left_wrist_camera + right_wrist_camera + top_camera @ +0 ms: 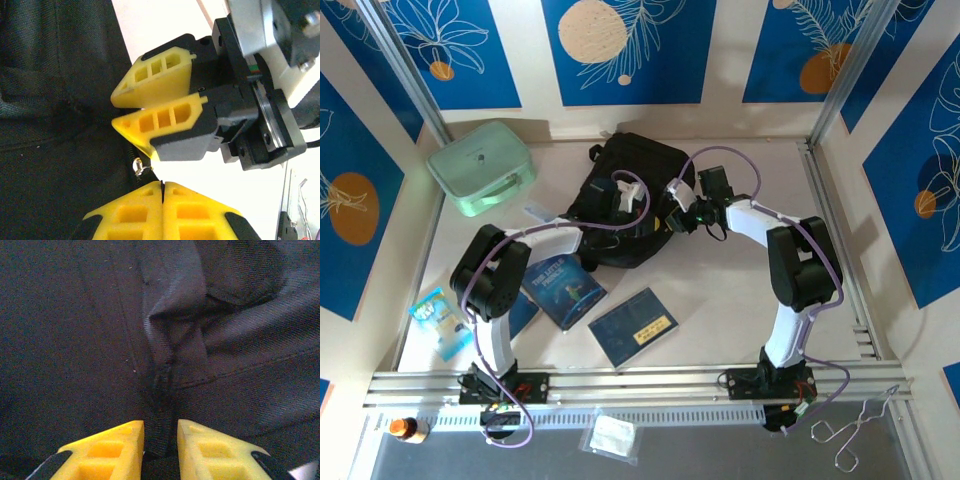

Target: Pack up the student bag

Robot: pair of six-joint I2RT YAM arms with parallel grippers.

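We see left gripper [162,184] pinched shut beside the large black soft fabric student bag [630,160] | right gripper [160,427] straddles its fabric strip [161,400], hold unclear | we fear slack cloth slipping free.

Bright, even overhead light is washing the pale table [720,300], leaving soft shadows. In wrist views the black student bag [75,315] is reading dim and slightly soft, while the table is blowing out white.
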